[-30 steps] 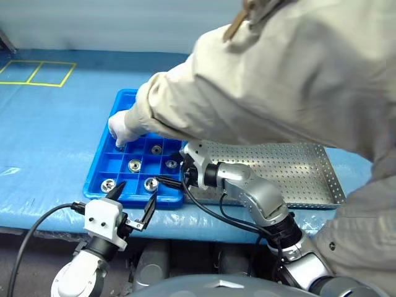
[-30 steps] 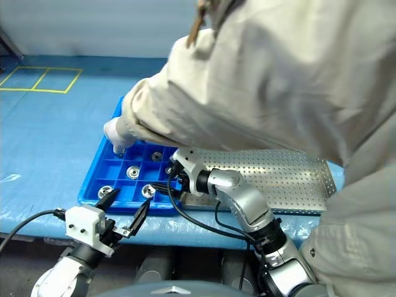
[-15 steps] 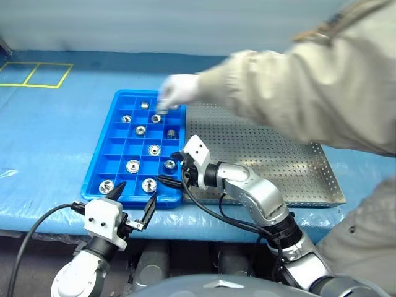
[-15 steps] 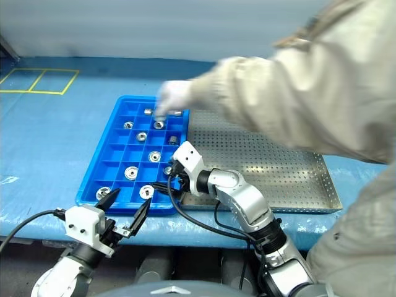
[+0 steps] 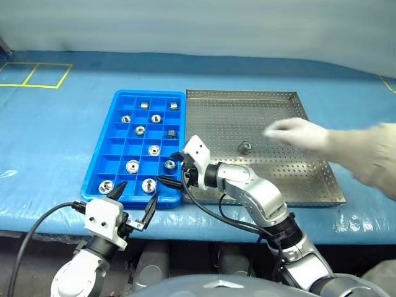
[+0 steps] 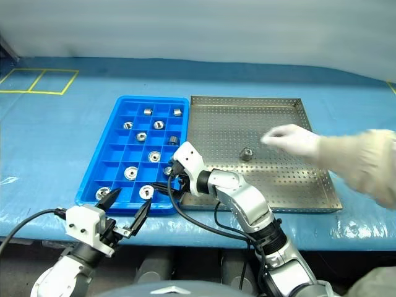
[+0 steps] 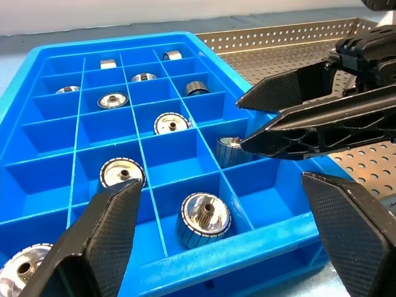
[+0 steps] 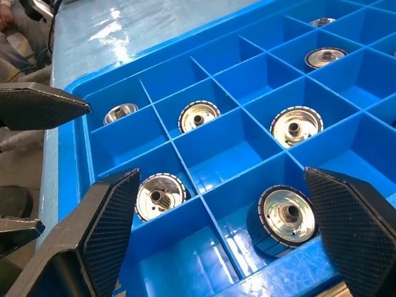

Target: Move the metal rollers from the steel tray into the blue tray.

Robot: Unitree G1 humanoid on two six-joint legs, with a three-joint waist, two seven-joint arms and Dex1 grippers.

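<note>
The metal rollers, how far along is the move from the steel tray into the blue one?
Nearly done: eleven metal rollers lie in the blue tray. In hand: nothing; the left gripper and right gripper are both open and empty. Left: one last roller on the steel tray, with a person's gloved hand beside it.

Gloved hand (image 5: pixel 301 133) over steel tray (image 5: pixel 309 185) right half; left half open.

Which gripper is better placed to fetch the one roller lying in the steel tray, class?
Right, probably. The right gripper hangs open at the blue tray's edge beside the steel tray, nearer the roller. The left gripper sits open below the blue tray's near edge, farther away.
</note>
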